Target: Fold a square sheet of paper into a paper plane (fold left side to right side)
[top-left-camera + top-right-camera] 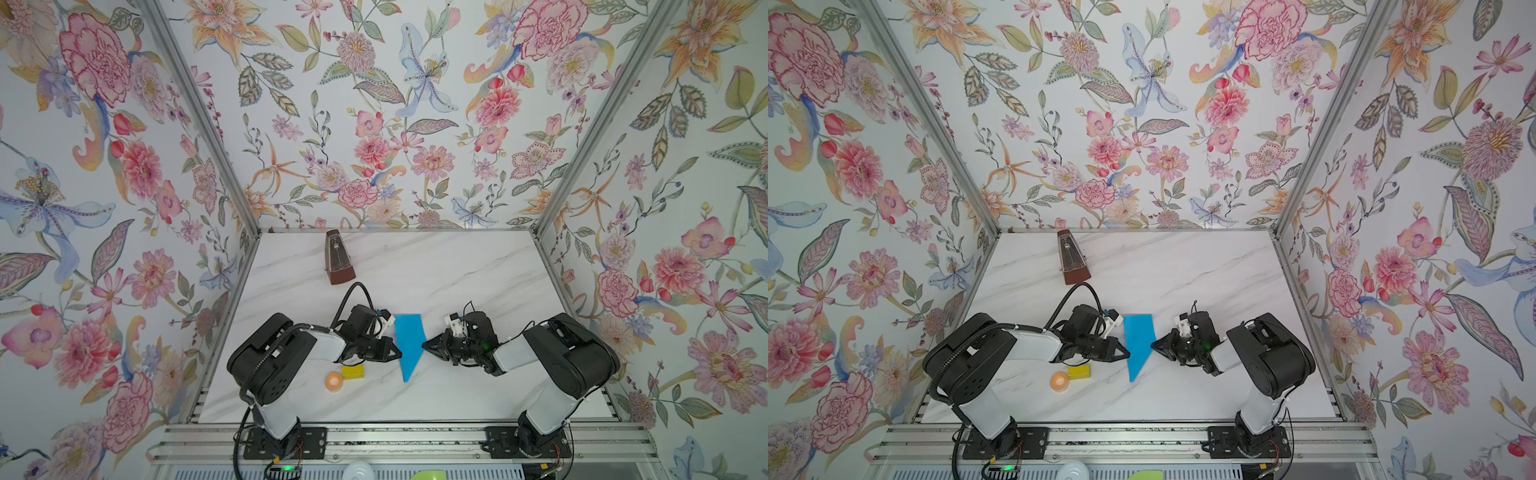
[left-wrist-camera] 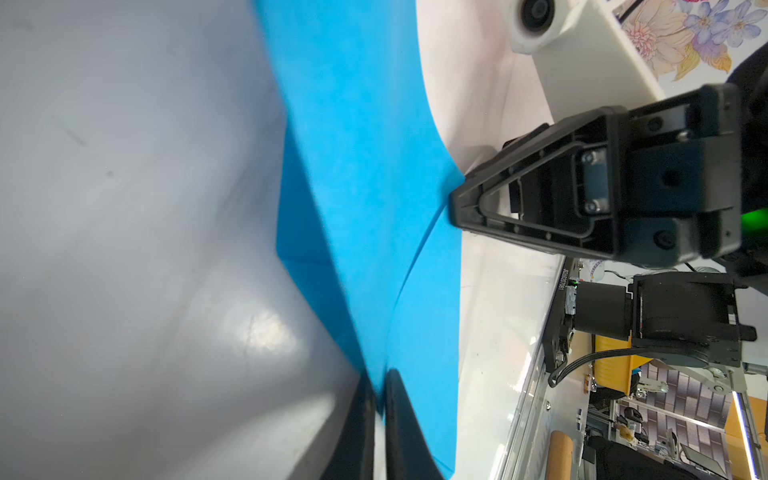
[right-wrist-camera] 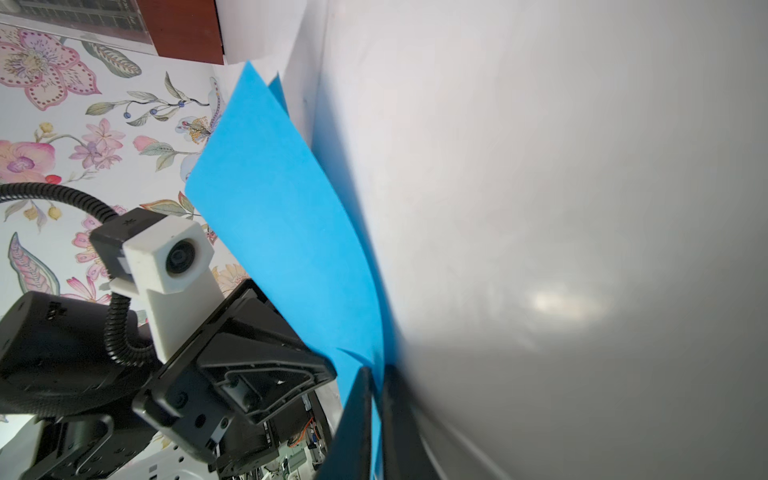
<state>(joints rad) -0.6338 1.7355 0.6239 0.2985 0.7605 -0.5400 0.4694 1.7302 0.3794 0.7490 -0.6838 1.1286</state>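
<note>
Clearly the paper plane (image 1: 409,338) sits near the middle of the tabletop (image 1: 457,270), closer to its front edge. The left gripper (image 1: 398,355) is closed on its left edge and the right gripper (image 1: 424,345) on its right edge. The paper looks light, thin and easy to tear, so a gentle hold near the layered folds seems safest.

White marble table (image 1: 457,270), as I see it in both top views. At 11 o'clock, near the far edge: a brown metronome (image 1: 338,259), standing. At 8 o'clock: a yellow block (image 1: 353,372), with an orange tape roll (image 1: 333,381) just beside it at its 7 o'clock. Centre: folded blue paper (image 1: 409,343), partly raised off the surface.
</note>
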